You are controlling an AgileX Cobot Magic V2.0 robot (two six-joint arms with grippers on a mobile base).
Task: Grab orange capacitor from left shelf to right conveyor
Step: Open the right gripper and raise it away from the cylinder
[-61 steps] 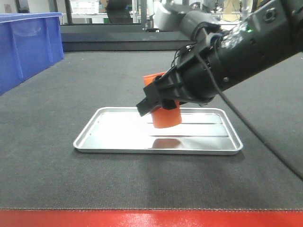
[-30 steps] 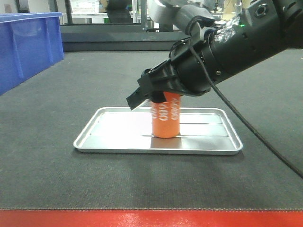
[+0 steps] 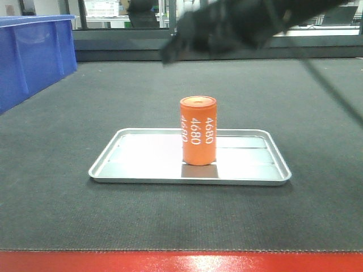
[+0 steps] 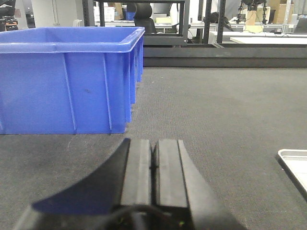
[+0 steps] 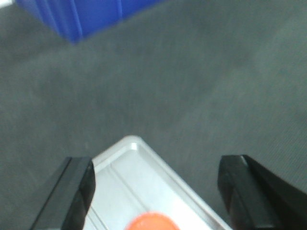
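We find the capacitor (image 3: 198, 130) standing upright in the tray (image 3: 190, 180), near the tray's middle, with its base on the tray floor. White "4680" markings run down its side. Nothing touches it. The tray lies flat on the conveyor (image 3: 85, 215), whose dark textured belt ends in a red edge (image 3: 181, 262) at the bottom of the front view. A blue bin (image 3: 31, 56) sits on the belt at far left, well apart from the tray.

The right hand (image 5: 156, 184) is above the capacitor and apart from it. In the right wrist view we see its two fingers (image 5: 76, 191) spread wide, one at each side of the picture. Between them show only a tray corner, the belt and the capacitor's orange top. The hand grips nothing. In the front view the right arm (image 3: 238, 22) appears as a dark blur across the top, above the capacitor.

The left hand (image 4: 153, 165) sits low, close to the belt, its fingers pressed together with nothing between them. In the left wrist view we see the bin ahead and to its left, and one tray corner at the right border.
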